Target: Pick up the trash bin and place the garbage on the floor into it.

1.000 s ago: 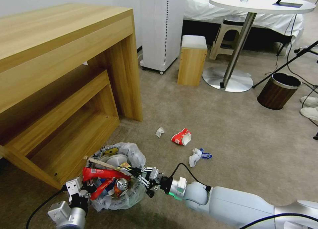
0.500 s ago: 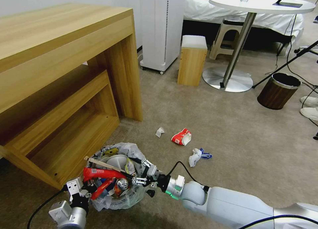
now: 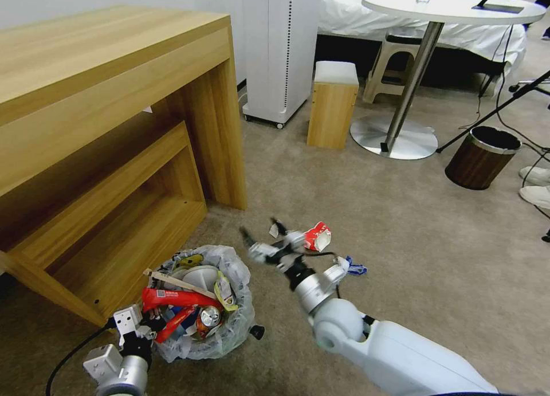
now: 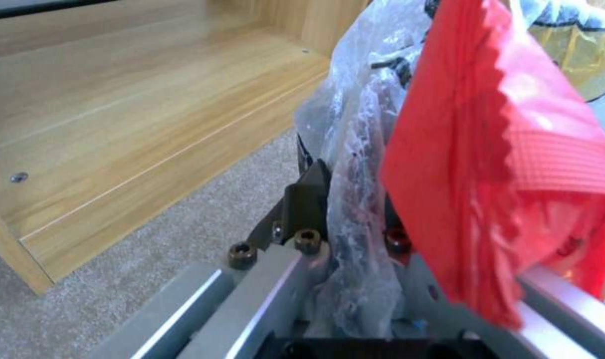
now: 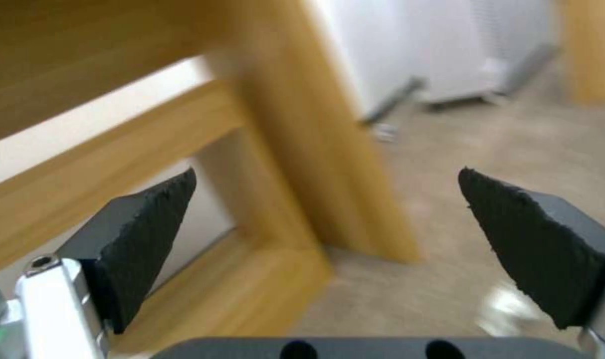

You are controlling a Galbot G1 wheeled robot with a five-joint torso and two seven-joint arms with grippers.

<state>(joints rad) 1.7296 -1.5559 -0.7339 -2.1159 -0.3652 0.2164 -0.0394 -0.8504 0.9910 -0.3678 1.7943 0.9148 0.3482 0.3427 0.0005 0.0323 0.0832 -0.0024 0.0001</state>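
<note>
The trash bin (image 3: 229,327), lined with a crinkly white bag, stands on the beige floor (image 3: 401,230) by the desk, heaped with red wrappers (image 3: 177,298), a can (image 3: 209,316) and a wooden stick. My left gripper (image 3: 140,326) is shut on its bag rim (image 4: 355,209), beside a red wrapper (image 4: 502,149). My right gripper (image 3: 260,231) hovers open and empty above the carpet, its pads (image 5: 149,234) wide apart. On the floor by it lies garbage: a paper scrap (image 3: 275,230), a red-white wrapper (image 3: 317,236) and a white-blue crumple (image 3: 344,267).
A wooden desk (image 3: 114,98) with a low shelf stands to the left of the bin. Farther off are a white cabinet (image 3: 281,46), a wooden box stool (image 3: 332,104), a round table's base (image 3: 395,138), a brown wood-grain bin (image 3: 481,158), cables and white shoes (image 3: 535,175).
My right gripper has pulled out of the bin and swung away toward the litter on the carpet, open. A yellowish wrapper now lies in the bin. The left gripper has kept still.
</note>
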